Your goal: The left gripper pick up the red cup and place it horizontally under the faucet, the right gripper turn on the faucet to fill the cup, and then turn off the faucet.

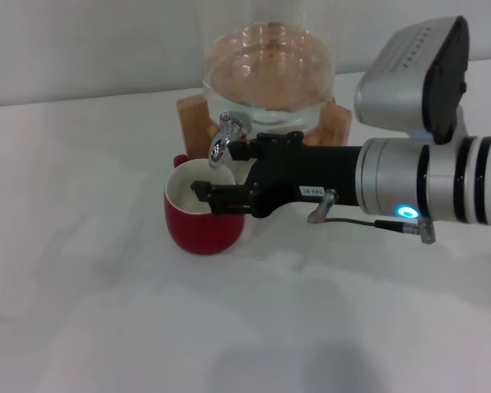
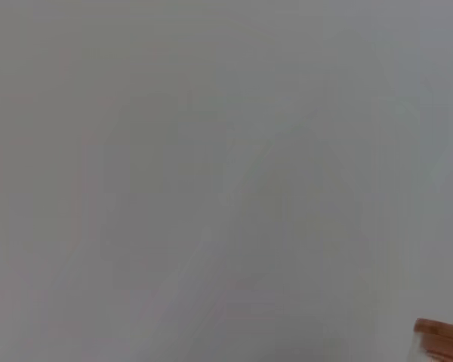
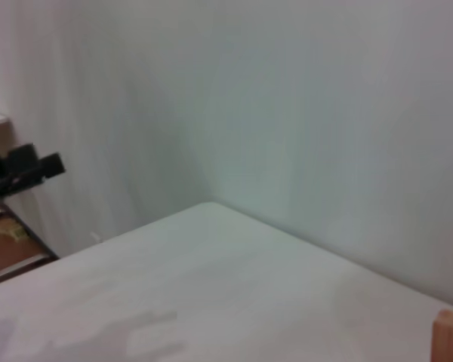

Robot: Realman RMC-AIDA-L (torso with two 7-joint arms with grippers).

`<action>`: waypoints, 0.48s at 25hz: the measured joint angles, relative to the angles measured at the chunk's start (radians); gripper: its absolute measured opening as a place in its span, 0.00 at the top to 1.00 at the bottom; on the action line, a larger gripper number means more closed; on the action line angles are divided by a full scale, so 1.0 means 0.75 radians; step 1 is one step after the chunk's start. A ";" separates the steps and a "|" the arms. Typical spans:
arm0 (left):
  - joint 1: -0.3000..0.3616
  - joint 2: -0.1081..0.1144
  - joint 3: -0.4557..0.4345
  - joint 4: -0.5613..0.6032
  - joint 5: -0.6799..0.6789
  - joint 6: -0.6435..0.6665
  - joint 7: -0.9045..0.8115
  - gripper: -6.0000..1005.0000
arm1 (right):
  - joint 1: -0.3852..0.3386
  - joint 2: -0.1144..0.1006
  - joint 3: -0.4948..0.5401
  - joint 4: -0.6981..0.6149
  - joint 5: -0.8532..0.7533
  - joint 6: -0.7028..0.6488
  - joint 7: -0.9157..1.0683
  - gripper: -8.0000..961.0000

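Note:
The red cup (image 1: 203, 228) stands on the white table with its white inside facing up and its small handle at the back left. Directly above its rim hangs the chrome faucet (image 1: 222, 141), spout pointing down into the cup. My right gripper (image 1: 225, 172) reaches in from the right and is open: one black finger (image 1: 274, 146) sits beside the spout, the other (image 1: 217, 196) lies over the cup's mouth. No water stream shows. A black knobby claw, apparently my left gripper (image 3: 23, 170), shows far off in the right wrist view.
The faucet belongs to a large glass jar (image 1: 266, 74) of water on a wooden stand (image 1: 192, 115) at the back. White table (image 1: 229, 327) stretches in front and to the left. A wooden corner (image 2: 442, 339) shows in the left wrist view.

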 joint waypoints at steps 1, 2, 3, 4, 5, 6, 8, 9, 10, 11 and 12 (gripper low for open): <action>0.009 0.001 0.000 0.008 0.004 -0.002 -0.011 0.23 | -0.007 -0.001 0.004 -0.012 -0.001 0.001 0.000 0.20; 0.021 0.002 0.001 0.030 0.022 -0.005 -0.035 0.23 | -0.016 -0.001 0.008 -0.022 -0.004 0.003 0.000 0.20; 0.029 0.003 0.003 0.053 0.042 -0.008 -0.062 0.23 | -0.032 -0.001 0.016 -0.038 -0.007 0.006 -0.002 0.20; 0.037 0.004 0.003 0.105 0.088 -0.010 -0.116 0.23 | -0.043 -0.001 0.022 -0.047 -0.010 0.008 -0.005 0.20; 0.044 0.003 0.003 0.151 0.130 -0.012 -0.167 0.23 | -0.061 -0.001 0.032 -0.057 -0.009 0.012 -0.015 0.20; 0.049 0.003 0.002 0.191 0.156 -0.013 -0.208 0.23 | -0.076 0.000 0.041 -0.062 -0.007 0.016 -0.025 0.20; 0.071 0.000 0.001 0.276 0.211 -0.024 -0.296 0.23 | -0.092 0.001 0.055 -0.063 -0.003 0.020 -0.042 0.20; 0.085 -0.002 0.000 0.303 0.215 -0.033 -0.313 0.23 | -0.097 0.002 0.059 -0.063 -0.001 0.022 -0.046 0.20; 0.110 -0.005 0.000 0.345 0.213 -0.050 -0.325 0.23 | -0.097 0.002 0.059 -0.063 -0.001 0.022 -0.046 0.20; 0.129 -0.007 0.000 0.370 0.203 -0.062 -0.326 0.23 | -0.100 0.002 0.064 -0.063 -0.001 0.025 -0.048 0.20; 0.152 -0.009 0.003 0.387 0.178 -0.072 -0.323 0.23 | -0.105 0.002 0.073 -0.061 -0.001 0.032 -0.051 0.20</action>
